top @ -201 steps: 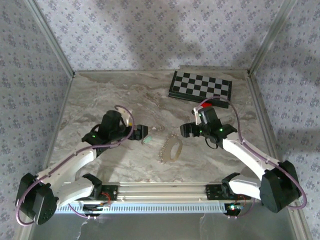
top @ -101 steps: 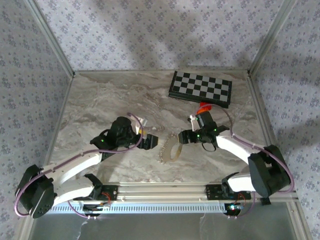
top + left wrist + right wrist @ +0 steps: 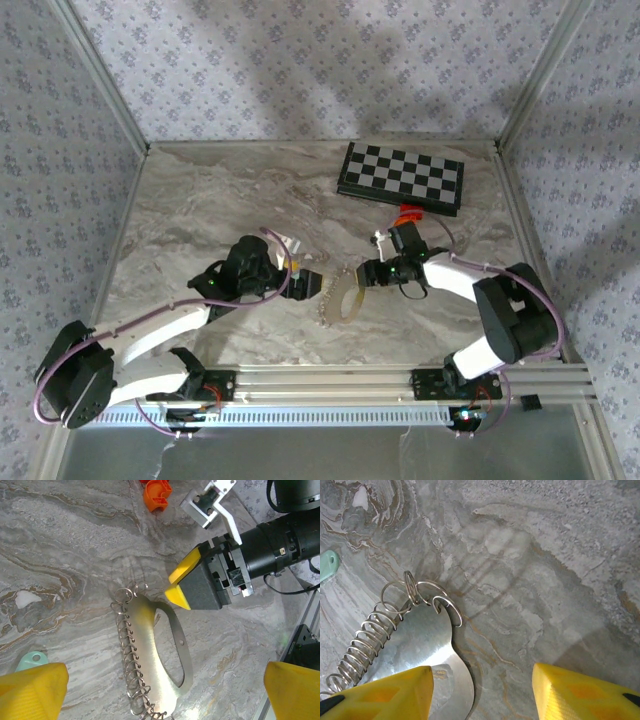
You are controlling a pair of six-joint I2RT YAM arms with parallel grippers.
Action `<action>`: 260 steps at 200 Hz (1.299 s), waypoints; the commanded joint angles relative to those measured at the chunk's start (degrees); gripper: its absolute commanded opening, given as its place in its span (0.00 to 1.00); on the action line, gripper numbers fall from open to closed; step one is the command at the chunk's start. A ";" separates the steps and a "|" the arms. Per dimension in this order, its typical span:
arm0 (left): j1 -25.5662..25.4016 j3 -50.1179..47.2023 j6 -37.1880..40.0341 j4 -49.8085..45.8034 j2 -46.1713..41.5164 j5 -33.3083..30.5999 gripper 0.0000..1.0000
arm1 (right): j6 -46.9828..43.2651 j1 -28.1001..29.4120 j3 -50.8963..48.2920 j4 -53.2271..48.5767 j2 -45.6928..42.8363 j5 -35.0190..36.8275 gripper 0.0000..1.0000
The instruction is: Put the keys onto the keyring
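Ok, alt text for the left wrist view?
A silvery keyring, wire coil along one edge, lies on marble; the yellow-tipped fingers of the right gripper are at its top end. A teal key peeks out lower left.

Tight in the middle here: the keyring [image 3: 155, 650] lies flat on the counter [image 3: 200, 215], with the left tool [image 3: 305, 285] spread wide on one side and the right tool [image 3: 358, 280] right at its looped end, pads apart, one over the plate's edge. The teal key [image 3: 31, 659] sits just beside a left finger. Far right, the chessboard [image 3: 400, 178] and orange block [image 3: 157, 494] crowd the back, while the far left is bare marble.
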 commanded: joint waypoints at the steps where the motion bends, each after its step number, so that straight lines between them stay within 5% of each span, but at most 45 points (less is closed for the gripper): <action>1: -0.43 0.48 -0.38 2.28 0.33 0.16 1.00 | -1.16 -0.32 2.09 1.16 1.87 -1.84 0.54; 134: -0.73 1.96 -0.31 3.06 1.84 0.92 1.00 | -4.10 0.26 4.62 2.72 6.56 -3.60 0.38; 260: -0.78 2.26 -1.05 3.29 2.17 1.11 1.00 | -8.07 2.51 6.16 4.44 9.50 -6.04 0.33</action>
